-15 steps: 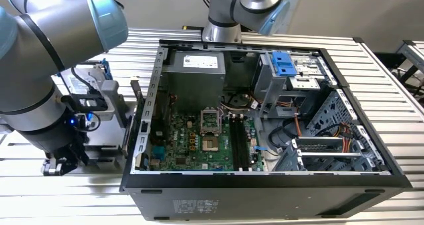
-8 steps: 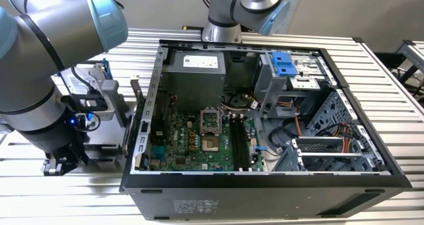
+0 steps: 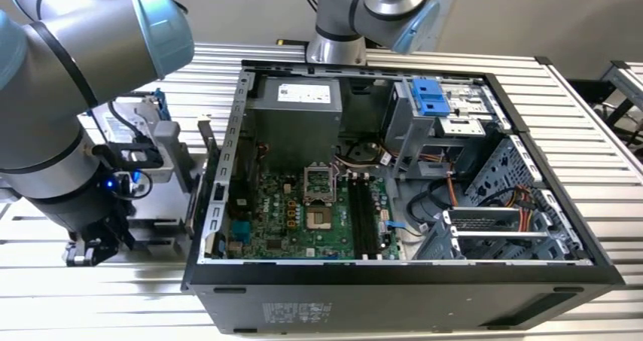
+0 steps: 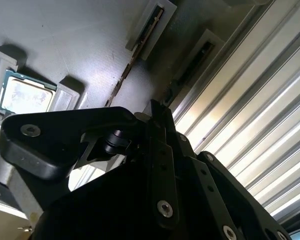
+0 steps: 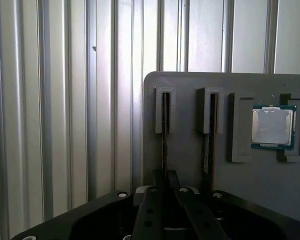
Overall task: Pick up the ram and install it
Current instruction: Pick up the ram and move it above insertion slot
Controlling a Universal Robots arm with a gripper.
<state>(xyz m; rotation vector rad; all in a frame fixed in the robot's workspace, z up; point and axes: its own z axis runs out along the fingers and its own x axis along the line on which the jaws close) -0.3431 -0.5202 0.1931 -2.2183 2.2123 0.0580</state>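
— Black gripper point(image 5: 167, 180) up close: is it holding anything?
— Yes, its jaws are pinched narrow on the ram point(image 5: 165, 112), which stands on edge in a slot of the grey tray point(image 5: 270, 190). A second stick point(image 5: 208, 115) is just beside it, then a processor chip point(image 5: 272, 126).
— And underneath?
— A ribbed metal table point(image 5: 65, 100). The open computer case point(image 3: 402, 281) sits on it toward the exterior view's right; its white label point(image 3: 304, 94) is too small to read.

Exterior view overlooks the computer case point(image 3: 402, 305); both wrist views, past the end effector point(image 5: 165, 181), closely share the parts tray point(image 5: 270, 186).
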